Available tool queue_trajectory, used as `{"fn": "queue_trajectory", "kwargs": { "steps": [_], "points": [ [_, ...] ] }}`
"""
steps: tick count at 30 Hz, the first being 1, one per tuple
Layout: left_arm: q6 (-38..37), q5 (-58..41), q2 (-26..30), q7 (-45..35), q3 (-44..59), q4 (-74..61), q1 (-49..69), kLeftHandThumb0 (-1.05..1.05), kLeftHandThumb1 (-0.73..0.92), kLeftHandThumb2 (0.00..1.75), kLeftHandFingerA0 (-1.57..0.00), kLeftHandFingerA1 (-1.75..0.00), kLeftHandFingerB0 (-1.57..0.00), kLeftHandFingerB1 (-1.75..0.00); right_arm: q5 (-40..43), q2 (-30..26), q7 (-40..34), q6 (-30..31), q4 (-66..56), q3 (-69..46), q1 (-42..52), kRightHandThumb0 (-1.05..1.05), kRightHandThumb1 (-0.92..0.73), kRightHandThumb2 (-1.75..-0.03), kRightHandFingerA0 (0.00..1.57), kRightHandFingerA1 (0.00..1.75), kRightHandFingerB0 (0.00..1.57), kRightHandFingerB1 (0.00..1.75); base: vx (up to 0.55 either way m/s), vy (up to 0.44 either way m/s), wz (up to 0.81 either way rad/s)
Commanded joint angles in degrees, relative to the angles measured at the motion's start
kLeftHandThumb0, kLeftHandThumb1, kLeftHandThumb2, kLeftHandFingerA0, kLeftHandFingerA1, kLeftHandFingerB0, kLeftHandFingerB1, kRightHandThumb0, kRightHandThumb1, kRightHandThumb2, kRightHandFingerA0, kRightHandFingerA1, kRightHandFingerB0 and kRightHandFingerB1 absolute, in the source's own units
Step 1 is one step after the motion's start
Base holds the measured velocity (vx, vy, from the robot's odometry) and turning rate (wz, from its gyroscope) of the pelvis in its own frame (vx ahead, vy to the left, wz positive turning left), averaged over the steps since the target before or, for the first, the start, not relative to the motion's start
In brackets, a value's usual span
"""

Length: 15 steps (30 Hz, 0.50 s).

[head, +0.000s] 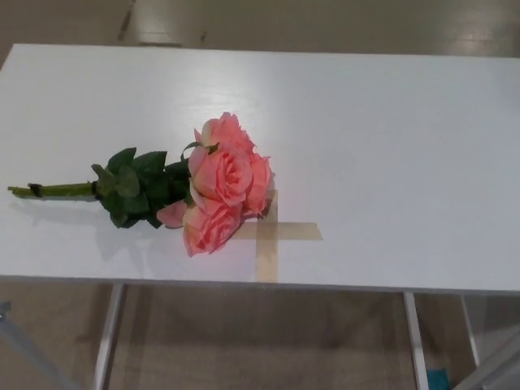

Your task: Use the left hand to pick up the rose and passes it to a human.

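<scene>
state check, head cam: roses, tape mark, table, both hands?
rose bunch: lying flat on the table, blooms over the tape cross, stems pointing to the robot's left, not held.
tape cross: stuck flat, partly covered by blooms.
table: upright.
left hand: not in view.
right hand: not in view.

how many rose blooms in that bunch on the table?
4 visible: top bloom at the upper end, middle bloom at the centre with another bloom to its right, bottom bloom nearest the tape cross. More may be hidden behind these.
</scene>
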Motion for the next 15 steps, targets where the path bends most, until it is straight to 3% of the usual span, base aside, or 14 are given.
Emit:
{"fn": "queue_trajectory", "kwargs": {
  "steps": [1,8,9,12,13,15],
  "points": [
    [-1.32,-0.13,0.26,-0.96,0.0,0.9,0.27,-0.22,0.57,0.57,-0.52,-0.41,-0.39,-0.36,-0.78,-0.35,-1.56,-1.72,1.07,-0.11,0.62,-0.24,-0.6,-0.58,0.73,0.44,0.53,0.39,0.0,0.0,0.0],
    [-2.29,1.81,0.6,-0.14,-2.04,0.86,0.34,-0.21,0.56,0.56,-0.46,-0.39,-0.31,-0.33,-0.68,-0.15,-1.44,-2.33,1.13,-0.33,0.81,-0.24,-0.6,-0.58,0.73,0.44,0.53,0.39,0.0,0.0,0.0],
    [-2.84,2.67,0.87,-0.31,-3.09,0.69,0.33,-0.18,0.38,0.84,-0.37,-0.57,-0.17,-0.48,-0.63,-0.09,-1.4,-2.38,1.19,-0.4,0.78,-0.24,-0.6,-0.58,0.73,0.44,0.53,0.39,0.0,0.0,0.0],
    [-4.94,5.36,1.98,-1.47,-7.05,-0.35,0.15,-0.2,0.37,0.84,-0.36,-0.57,-0.14,-0.47,-0.53,0.32,-1.42,-2.41,1.27,-0.51,0.82,-0.24,-0.6,-0.58,0.73,0.44,0.53,0.39,0.0,0.0,0.0],
    [-6.08,6.01,2.61,-2.76,-8.5,-1.23,0.33,-0.35,0.46,0.63,-0.33,-0.42,-0.2,-0.35,-0.51,0.41,-1.39,-2.39,1.28,-0.53,0.79,-0.24,-0.6,-0.58,0.73,0.44,0.53,0.39,0.0,0.0,0.0],
    [-9.83,7.1,4.61,-7.24,-11.75,-4.83,1.56,-0.37,0.45,0.61,-0.3,-0.4,-0.2,-0.34,-0.29,0.7,-1.35,-2.27,1.31,-0.75,0.5,-0.24,-0.6,-0.58,0.73,0.44,0.53,0.39,0.0,0.0,0.0]
  ]
}}
